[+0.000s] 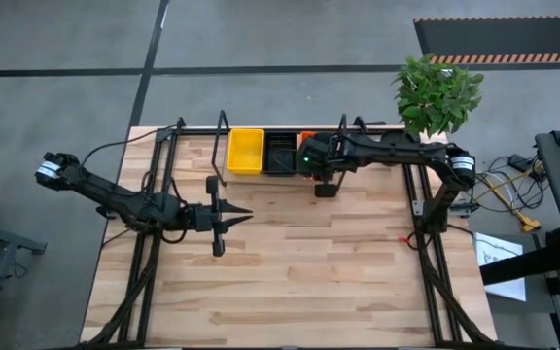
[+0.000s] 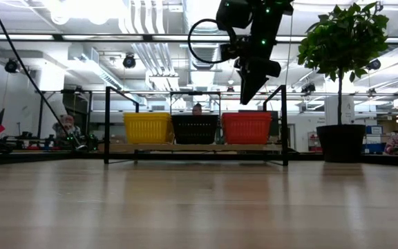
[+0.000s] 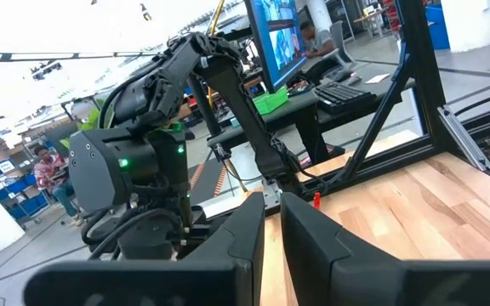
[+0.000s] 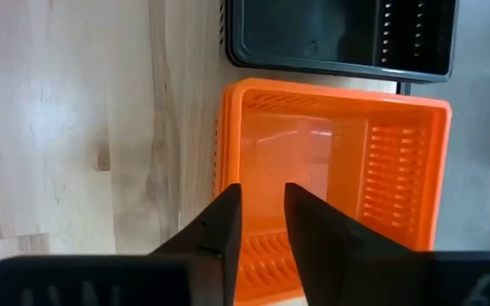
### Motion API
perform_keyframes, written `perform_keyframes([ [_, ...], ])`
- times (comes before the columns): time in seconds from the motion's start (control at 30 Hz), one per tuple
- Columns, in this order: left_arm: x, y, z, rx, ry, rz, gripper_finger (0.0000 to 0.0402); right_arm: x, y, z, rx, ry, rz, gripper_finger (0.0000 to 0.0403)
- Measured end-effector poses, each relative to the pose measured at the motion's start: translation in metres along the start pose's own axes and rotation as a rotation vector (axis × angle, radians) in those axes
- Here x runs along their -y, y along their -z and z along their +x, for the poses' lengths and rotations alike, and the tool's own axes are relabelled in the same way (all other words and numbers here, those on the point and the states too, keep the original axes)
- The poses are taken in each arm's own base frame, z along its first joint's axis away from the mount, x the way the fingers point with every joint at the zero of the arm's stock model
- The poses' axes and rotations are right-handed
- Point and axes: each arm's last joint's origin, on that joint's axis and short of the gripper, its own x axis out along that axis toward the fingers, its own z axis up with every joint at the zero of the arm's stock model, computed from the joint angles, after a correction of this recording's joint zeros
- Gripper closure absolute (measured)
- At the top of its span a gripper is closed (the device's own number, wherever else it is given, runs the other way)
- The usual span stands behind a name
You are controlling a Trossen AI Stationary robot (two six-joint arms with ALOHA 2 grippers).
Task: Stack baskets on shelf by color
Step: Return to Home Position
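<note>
Three baskets stand side by side on the black wire shelf (image 2: 107,124) at the table's far edge: yellow (image 1: 245,152), black (image 1: 280,154) and orange (image 2: 247,128). Each rests on its base on the shelf's wood board. My right gripper (image 4: 263,189) hangs above the orange basket (image 4: 330,195), fingers pointing down, narrowly open and holding nothing; the low view shows it (image 2: 246,93) clear above the basket's rim. My left gripper (image 1: 246,216) waits shut over the table's left middle, pointing toward the right edge.
A potted plant (image 1: 436,92) stands on the table's far right corner, close to the right arm. The shelf's upright loop ends (image 1: 224,126) rise beside the yellow and orange baskets. Bare wood (image 1: 309,272) spreads across the table's middle and near side. People sit in the room behind.
</note>
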Motion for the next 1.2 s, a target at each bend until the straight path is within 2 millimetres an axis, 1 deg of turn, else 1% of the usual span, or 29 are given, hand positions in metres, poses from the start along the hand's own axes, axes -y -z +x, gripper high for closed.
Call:
perform_keyframes([
  [0.17, 0.0, 0.001, 0.0, -0.002, 0.001, 0.001, 0.0375, 0.0, -0.001, -0.011, 0.0, -0.002, 0.008, 0.0295],
  [0.23, 0.001, 0.002, 0.0, -0.007, 0.003, 0.004, 0.0375, -0.002, -0.003, -0.016, 0.02, -0.018, 0.024, 0.0295],
  [0.33, 0.001, 0.003, 0.0, -0.009, 0.004, 0.005, 0.0375, -0.011, -0.008, -0.019, 0.071, -0.077, 0.018, 0.0305],
  [0.43, 0.001, 0.003, -0.001, -0.008, 0.003, 0.006, 0.0375, -0.02, -0.018, -0.015, 0.122, -0.059, 0.007, 0.0324],
  [0.5, 0.001, 0.002, -0.001, -0.008, 0.004, 0.018, 0.0375, -0.024, -0.023, -0.009, 0.14, -0.019, -0.007, 0.0339],
  [0.6, 0.001, 0.002, -0.001, -0.006, 0.003, 0.02, 0.0375, -0.025, -0.032, -0.002, 0.18, 0.042, -0.015, 0.0363],
  [0.7, 0.001, 0.002, -0.001, -0.004, 0.002, 0.019, 0.0375, -0.023, -0.039, 0.006, 0.208, 0.066, -0.027, 0.0384],
  [0.83, 0.001, 0.005, -0.004, -0.047, 0.025, 0.027, 0.0375, -0.025, -0.042, 0.012, 0.22, 0.062, -0.032, 0.0393],
  [0.93, 0.003, 0.012, -0.011, -0.131, 0.095, 0.044, 0.0375, -0.044, -0.043, 0.006, 0.291, 0.019, -0.07, 0.0394],
  [1.03, 0.003, 0.016, -0.021, -0.175, 0.225, 0.043, 0.0375, -0.075, -0.04, -0.002, 0.4, -0.001, -0.114, 0.0394],
  [1.1, 0.004, 0.019, -0.028, -0.191, 0.324, 0.033, 0.0375, -0.093, -0.031, -0.005, 0.467, -0.015, -0.128, 0.0394],
  [1.2, 0.004, 0.021, -0.037, -0.176, 0.414, -0.014, 0.0375, -0.106, -0.013, -0.009, 0.566, -0.004, -0.12, 0.0394],
])
